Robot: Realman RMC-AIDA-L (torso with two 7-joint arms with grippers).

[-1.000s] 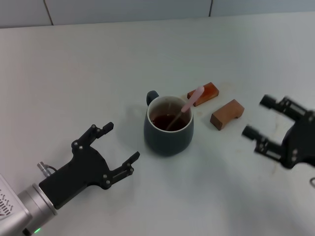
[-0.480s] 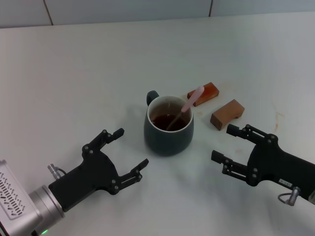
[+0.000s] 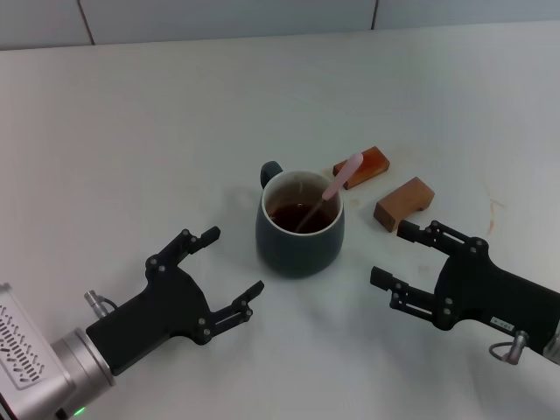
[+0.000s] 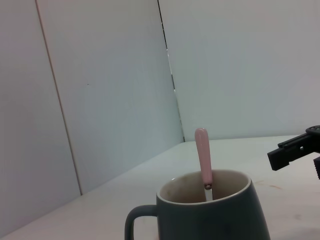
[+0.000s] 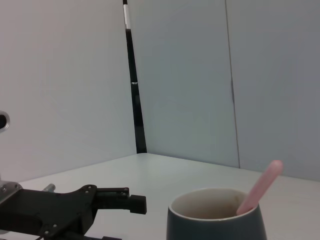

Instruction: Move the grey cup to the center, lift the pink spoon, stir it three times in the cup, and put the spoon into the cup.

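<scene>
The grey cup (image 3: 300, 237) stands at the table's middle, handle to the far left, with dark brown liquid inside. The pink spoon (image 3: 332, 193) stands in the cup, its pink handle leaning over the far right rim. My left gripper (image 3: 229, 272) is open and empty, near and to the left of the cup, apart from it. My right gripper (image 3: 391, 256) is open and empty, near and to the right of the cup. The cup (image 4: 212, 212) and spoon (image 4: 203, 162) show in the left wrist view, and the cup (image 5: 216, 222) and spoon (image 5: 259, 188) in the right wrist view.
Two brown wooden blocks lie to the right of the cup: one (image 3: 364, 166) behind the spoon handle, one (image 3: 404, 203) just beyond my right gripper. A white wall stands at the table's far edge. The left gripper (image 5: 112, 199) also shows in the right wrist view.
My right gripper has come in from the right edge toward the cup and lower. My left gripper has moved slightly right. The cup and spoon have not moved.
</scene>
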